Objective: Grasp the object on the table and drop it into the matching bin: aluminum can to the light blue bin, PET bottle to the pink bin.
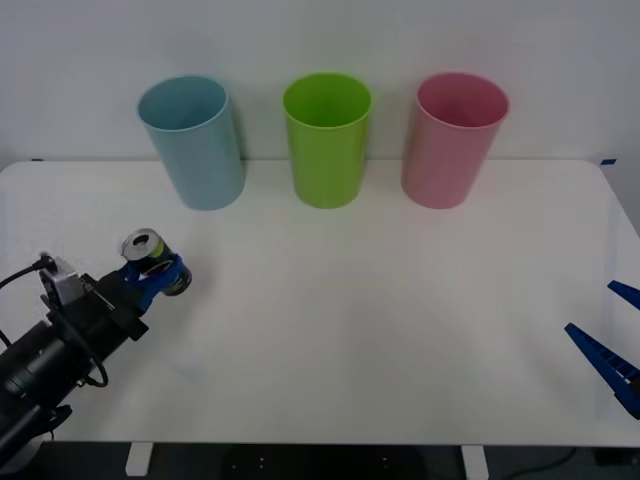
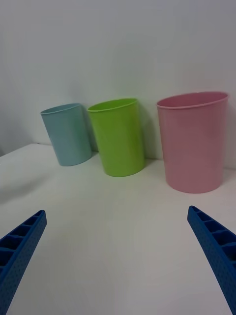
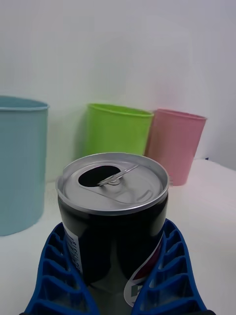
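The left gripper (image 1: 158, 274) clamps the aluminum can (image 1: 152, 258) upright in front of the light blue bin (image 1: 193, 142), while the right gripper (image 1: 612, 335) waits open, well right of it.

The left arm (image 1: 50, 350) is a thick black cylinder with a pale grey block mounted near its wrist and thin black cables looping beside it. Its left hand (image 1: 157, 274) has blue fingers (image 3: 59, 275) moulded as an open ribbed lattice with a fine dotted texture. The right hand (image 1: 612, 345) carries matching blue ribbed fingers (image 2: 216, 251), long and tapering to narrow tips.
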`<state>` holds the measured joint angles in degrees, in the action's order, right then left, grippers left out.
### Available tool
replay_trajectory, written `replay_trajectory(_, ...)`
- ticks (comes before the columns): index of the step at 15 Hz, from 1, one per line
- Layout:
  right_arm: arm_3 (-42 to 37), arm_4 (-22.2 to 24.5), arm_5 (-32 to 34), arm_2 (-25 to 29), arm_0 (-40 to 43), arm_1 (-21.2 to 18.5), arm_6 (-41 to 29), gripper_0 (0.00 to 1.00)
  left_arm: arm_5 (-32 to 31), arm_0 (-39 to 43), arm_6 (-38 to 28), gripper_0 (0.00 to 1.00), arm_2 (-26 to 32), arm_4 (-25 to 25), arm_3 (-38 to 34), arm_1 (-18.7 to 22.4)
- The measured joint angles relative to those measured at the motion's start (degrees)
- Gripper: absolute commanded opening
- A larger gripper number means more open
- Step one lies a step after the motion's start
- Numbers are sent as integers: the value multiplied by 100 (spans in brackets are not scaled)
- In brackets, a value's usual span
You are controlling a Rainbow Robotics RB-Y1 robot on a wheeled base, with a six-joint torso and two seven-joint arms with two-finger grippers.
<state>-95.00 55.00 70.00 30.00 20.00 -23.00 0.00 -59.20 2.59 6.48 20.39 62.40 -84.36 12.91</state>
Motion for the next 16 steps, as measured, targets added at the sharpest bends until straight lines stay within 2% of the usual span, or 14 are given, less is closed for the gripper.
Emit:
replay_trajectory(3, 0, 0, 0, 0, 0, 0, 0, 100, 207, 40, -474, 0, 156, 6, -464, 10)
replay_trajectory(11, 0, 0, 0, 0, 0, 0, 0, 100, 1856, -79, -789, 0, 87, -18, -1476, 15)
replay_trajectory(16, 0, 0, 0, 0, 0, 0, 0, 100, 2821, -411, -984, 0, 8, 123, -1687, 62)
